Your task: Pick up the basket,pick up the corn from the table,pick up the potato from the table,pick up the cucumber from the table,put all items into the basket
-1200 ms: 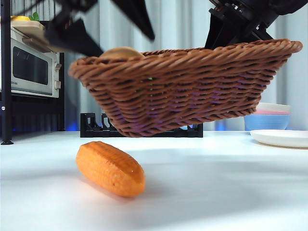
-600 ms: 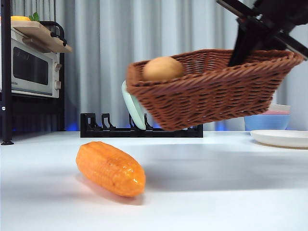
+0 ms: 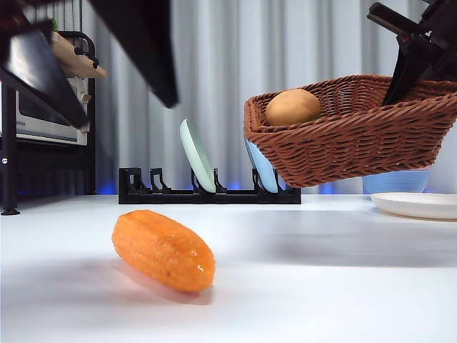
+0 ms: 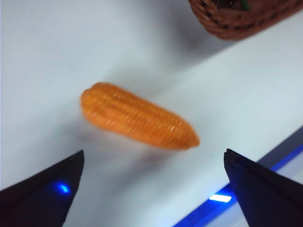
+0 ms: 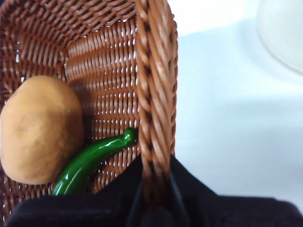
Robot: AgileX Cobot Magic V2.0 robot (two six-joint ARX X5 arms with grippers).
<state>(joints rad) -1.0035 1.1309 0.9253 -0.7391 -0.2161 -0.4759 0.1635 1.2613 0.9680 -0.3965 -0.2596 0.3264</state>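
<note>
Orange corn (image 4: 137, 122) below spread left fingers (image 4: 45, 196)

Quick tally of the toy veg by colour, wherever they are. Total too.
Orange: 1, the corn lying on the table.
Tan-brown: 1, the potato in the basket.
Green: 1, the cucumber in the basket beside the potato.
Total: 3.
</note>
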